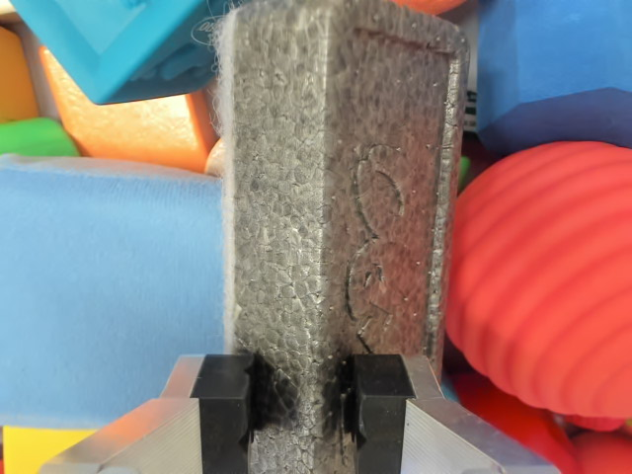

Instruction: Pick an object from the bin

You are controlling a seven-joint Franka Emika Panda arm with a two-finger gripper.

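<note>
Jaws clamped tight from both sides on the near end of a silver foam block [336,188], the black pads [229,390] pressing its flanks! An embossed figure, maybe an 8, shows on its right face, hard to read. Beneath it: a blue foam slab [109,286] left, a red ribbed ball [548,286] right, an orange block [138,123] and teal block [118,44] far left

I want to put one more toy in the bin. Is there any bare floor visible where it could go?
No bare floor shows. The gray foam block, held in the gripper, fills the centre. The light blue block borders its left, the red ribbed ball its right, with orange block and dark blue block behind. Only dark gaps remain.
</note>
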